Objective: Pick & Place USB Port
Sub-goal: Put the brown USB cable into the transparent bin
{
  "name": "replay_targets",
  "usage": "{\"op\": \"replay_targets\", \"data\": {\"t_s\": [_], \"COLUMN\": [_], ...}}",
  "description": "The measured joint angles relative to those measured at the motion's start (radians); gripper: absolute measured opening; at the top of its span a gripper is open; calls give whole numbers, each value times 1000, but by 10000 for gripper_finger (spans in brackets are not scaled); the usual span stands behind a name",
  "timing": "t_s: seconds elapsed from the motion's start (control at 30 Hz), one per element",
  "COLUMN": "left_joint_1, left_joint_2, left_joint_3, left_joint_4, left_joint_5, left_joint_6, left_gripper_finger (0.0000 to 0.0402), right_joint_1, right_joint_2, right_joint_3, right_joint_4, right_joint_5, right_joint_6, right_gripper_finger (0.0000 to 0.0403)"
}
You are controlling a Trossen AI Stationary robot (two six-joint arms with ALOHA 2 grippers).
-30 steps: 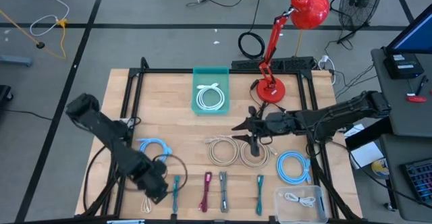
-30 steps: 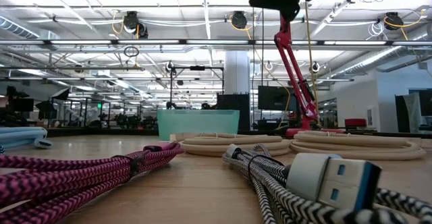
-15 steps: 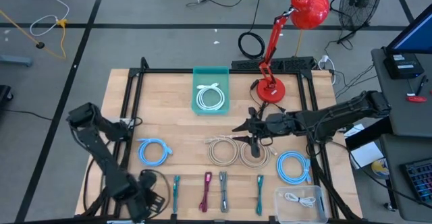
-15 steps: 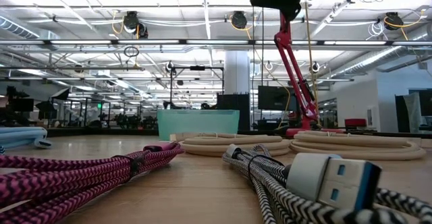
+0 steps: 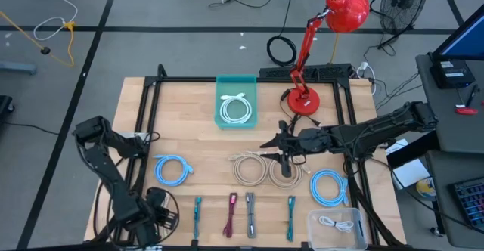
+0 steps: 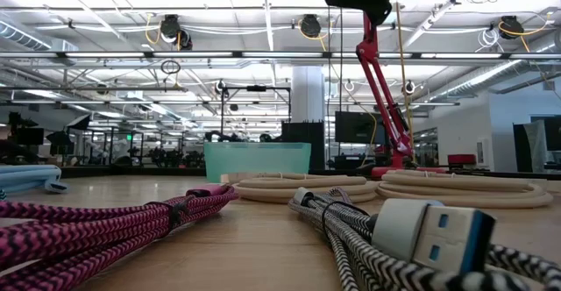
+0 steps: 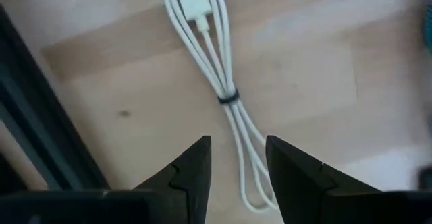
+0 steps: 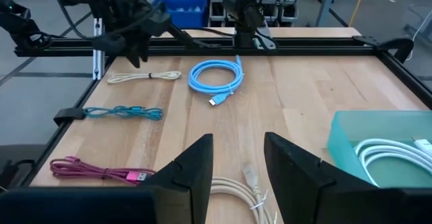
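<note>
Left gripper [image 7: 236, 158] at lower left of the high view, fingers [image 7: 192, 166] parted, empty, over a white USB cable [image 7: 216, 82] on the table [image 5: 197, 115]. Right gripper [image 8: 235, 158] mid-frame above beige coils [image 5: 257, 168], fingers apart, gripping nothing.

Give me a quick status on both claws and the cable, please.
Left claw open, over white bundled cable at table's left edge. Right claw open, empty, above beige coils mid-table. Cable flat on wood, ungrasped. Nothing blocking it.
</note>
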Motion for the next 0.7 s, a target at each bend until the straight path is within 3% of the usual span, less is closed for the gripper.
{"op": "replay_targets", "data": {"t_s": [0.53, 0.7], "left_joint_1": [32, 42], "left_joint_2": [-3, -3], "left_joint_3": [-167, -168], "left_joint_4": [282, 278], "left_joint_5": [12, 24], "left_joint_6": [55, 77], "left_gripper_finger": [142, 91], "right_joint_1": [0, 0], "right_joint_2": [0, 0], "right_joint_3": [0, 0], "right_joint_4": [1, 1], "right_joint_5": [1, 1], "right_joint_6": [0, 0], "right_gripper_finger": [128, 128]}}
